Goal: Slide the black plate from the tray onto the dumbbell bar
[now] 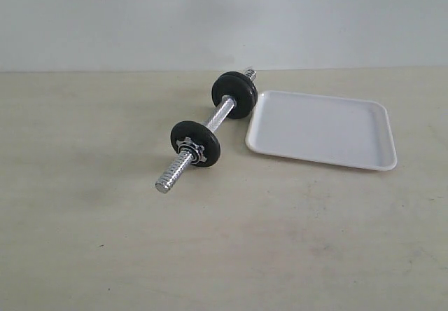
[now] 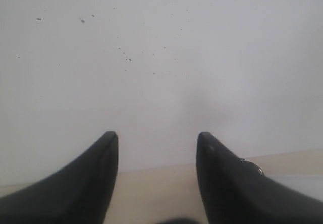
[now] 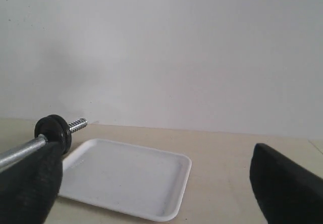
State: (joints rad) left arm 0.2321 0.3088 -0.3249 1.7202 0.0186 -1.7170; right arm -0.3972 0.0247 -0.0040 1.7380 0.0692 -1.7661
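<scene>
**Position of task items.** The dumbbell bar [image 1: 219,115] lay on the table [image 1: 105,220] just beside the tray [image 1: 322,129], along its left side in the exterior view. The black plate [image 1: 234,94] sat threaded on the bar end nearest the tray's far corner. A second black plate [image 1: 195,143] sat on the bar end farther from the tray, with a star-shaped nut [image 1: 190,150] against its outer face. The tray held nothing.

**Tool state.**
- The right tool [image 3: 156,148] had its jaws spread wide and gripped nothing. The tray appeared beyond the gap between its fingers [image 3: 282,183], and the black plate stood just beside one finger, beyond it and apart from it.
- The left tool [image 2: 156,134] had its jaws parted and empty, facing the pale wall [image 2: 161,57], well apart from the tray.

**Obstructed or unclear.** In the right wrist view the left frame edge cut off the bar, so the second black plate was out of view. In the left wrist view a small shiny spot by one finger and a dark blur at the frame edge could not be identified.

**View differences.** Only the exterior view showed the whole bar with both plates; neither tool appeared in it. Only the wrist views showed the jaws.
</scene>
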